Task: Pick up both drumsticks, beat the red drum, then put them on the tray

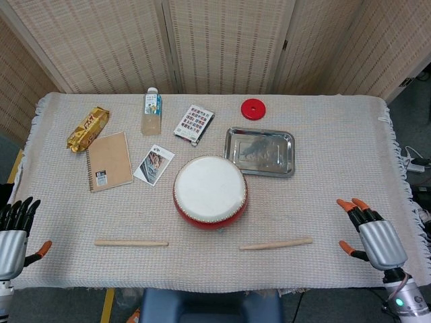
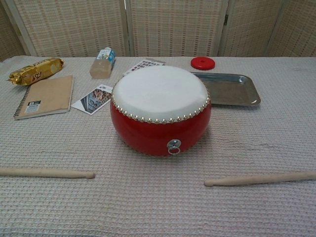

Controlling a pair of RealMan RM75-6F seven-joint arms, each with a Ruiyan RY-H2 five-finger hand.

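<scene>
Two pale wooden drumsticks are lying flat on the woven cloth at the near edge, one either side of the round red drum with the white skin (image 1: 210,191); left drumstick (image 1: 130,243), right drumstick (image 1: 276,243), each well apart from the drum, so each is falling to the hand on its own side.

The right hand (image 1: 374,236) is hovering over the cloth's right margin, fingers spread, holding nothing, near the right stick's butt end but not touching.

The left hand (image 1: 13,231) is waiting at the left edge, likewise spread and empty, farther from its stick.

The rectangular steel tray (image 1: 260,152) is sitting bare just behind the drum, to its right, an easy reach for setting the sticks down; neither stick is lifted yet.
</scene>
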